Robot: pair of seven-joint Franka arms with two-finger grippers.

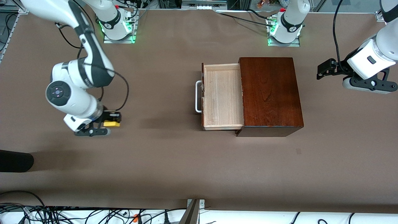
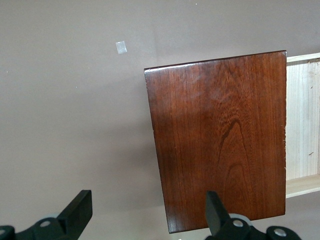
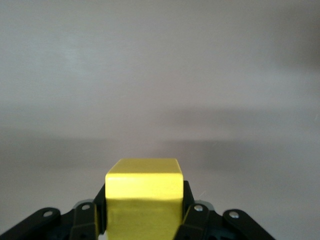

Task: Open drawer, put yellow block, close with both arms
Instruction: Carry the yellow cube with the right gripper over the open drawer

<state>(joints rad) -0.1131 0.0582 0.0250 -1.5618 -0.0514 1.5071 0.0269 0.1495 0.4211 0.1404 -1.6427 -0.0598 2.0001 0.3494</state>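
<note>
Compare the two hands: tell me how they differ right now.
The right hand is shut on the yellow block low at the right arm's end of the table; the left hand is open and holds nothing. The right hand is apart from the dark box, while the left hand waits beside it. Both are black.

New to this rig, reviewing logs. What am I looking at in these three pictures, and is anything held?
Two white robot arms work at a brown table. The wide picture comes from a high camera facing them; the other two come from cameras on each wrist. On the table stands a glossy dark mahogany box with its pale light-wood drawer pulled out, nothing inside. The right gripper, toward the right arm's end of the table, has its jaws shut on a small bright yellow cube. The left gripper waits with jaws open, holding nothing, above the table beside the box.
</note>
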